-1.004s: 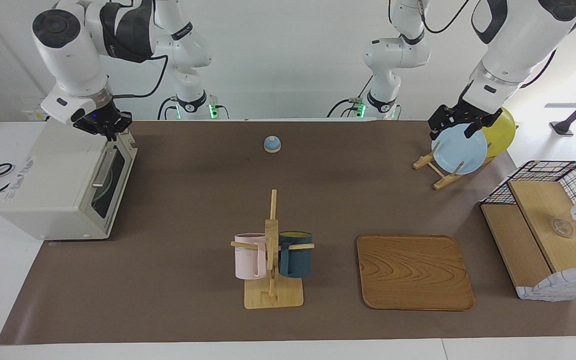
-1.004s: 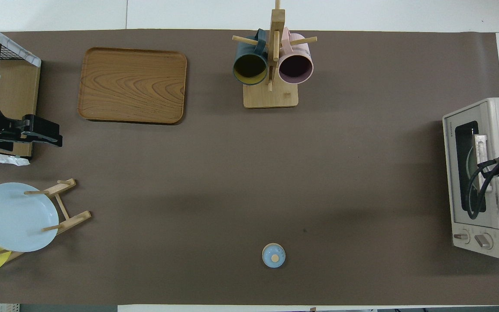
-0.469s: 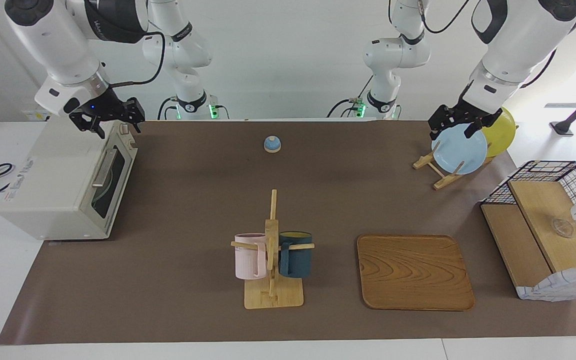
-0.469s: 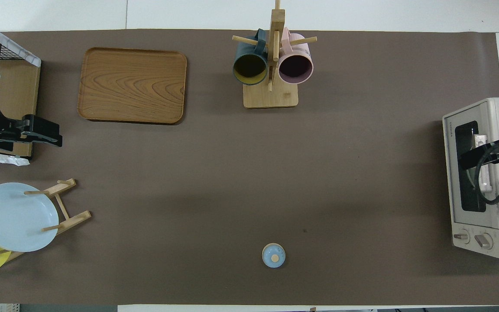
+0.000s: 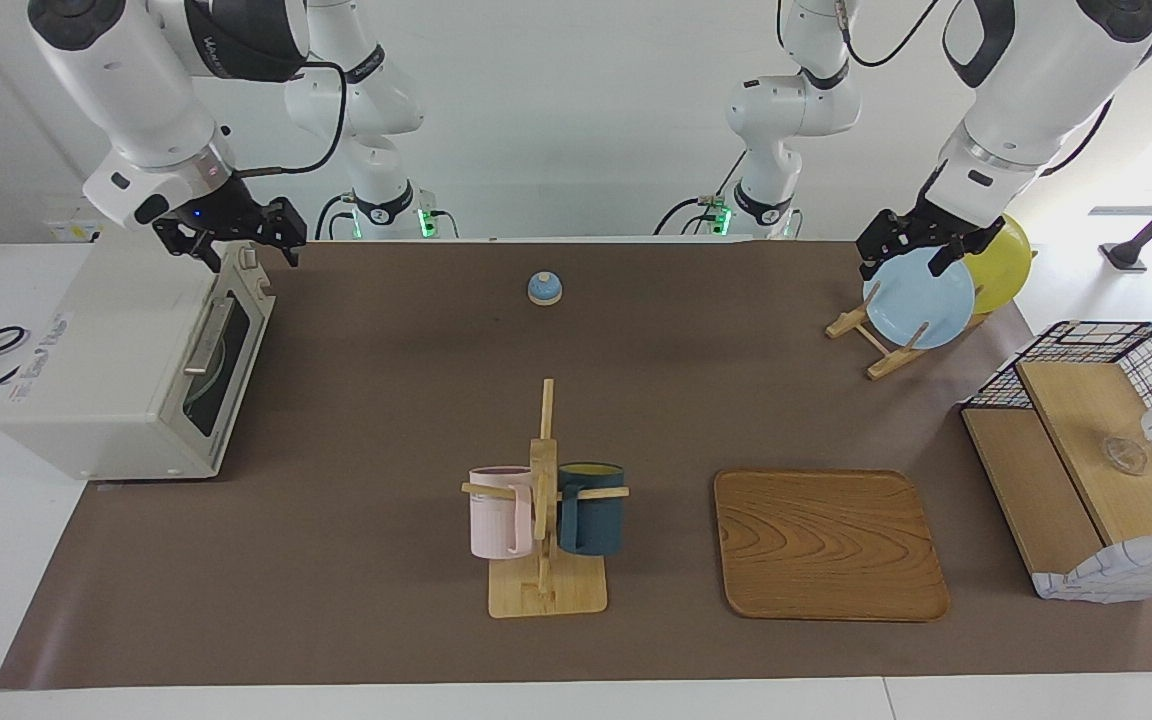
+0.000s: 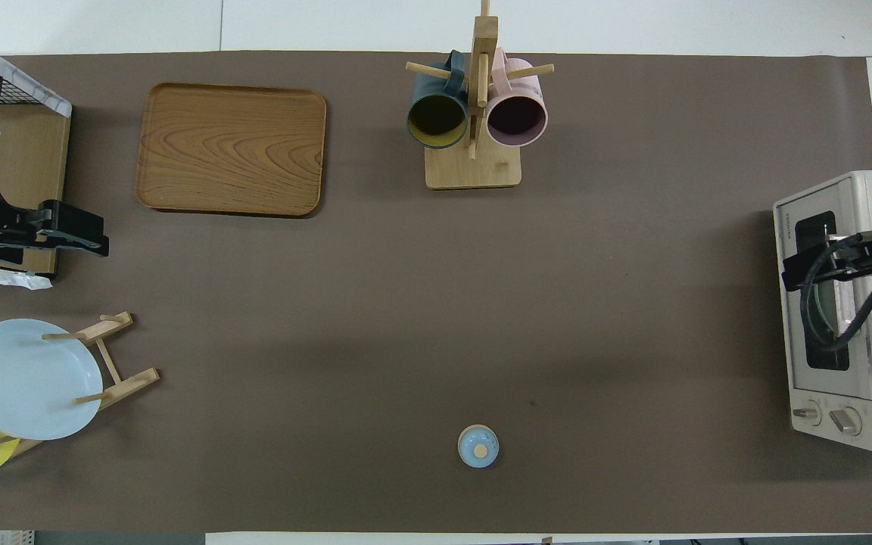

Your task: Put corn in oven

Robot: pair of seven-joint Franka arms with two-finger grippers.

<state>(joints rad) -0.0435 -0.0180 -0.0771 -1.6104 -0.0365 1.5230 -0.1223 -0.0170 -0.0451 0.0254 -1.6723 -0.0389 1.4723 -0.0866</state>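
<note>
**Desk:** Where is the corn?

**Photographer:** It shows in neither view: not on the brown counter, the wooden tray (image 5: 829,545) or the plate rack (image 5: 876,345). Whether it lies behind the oven's dark glass cannot be told, so neither can its long axis.

**Desk:** And the oven?

**Photographer:** The oven (image 5: 86,380) sits at nine o'clock in the facing view, at the right arm's end of the counter. Its door is shut and its silver handle (image 5: 208,335) is untouched.

**Desk:** Which arm is nearer to it?

**Photographer:** The right one, clearly. The right gripper (image 5: 234,240) hangs over the oven's top front corner, jaws spread wide and empty. The handle lies at about six o'clock from them, running along the door's upper edge. Any pull would likely start with a drop onto that bar.

**Desk:** The other arm?

**Photographer:** The left gripper (image 5: 921,250) waits beside the blue plate (image 5: 921,300) at two o'clock, well apart from the oven. Its jaws are also open and hold nothing.
</note>
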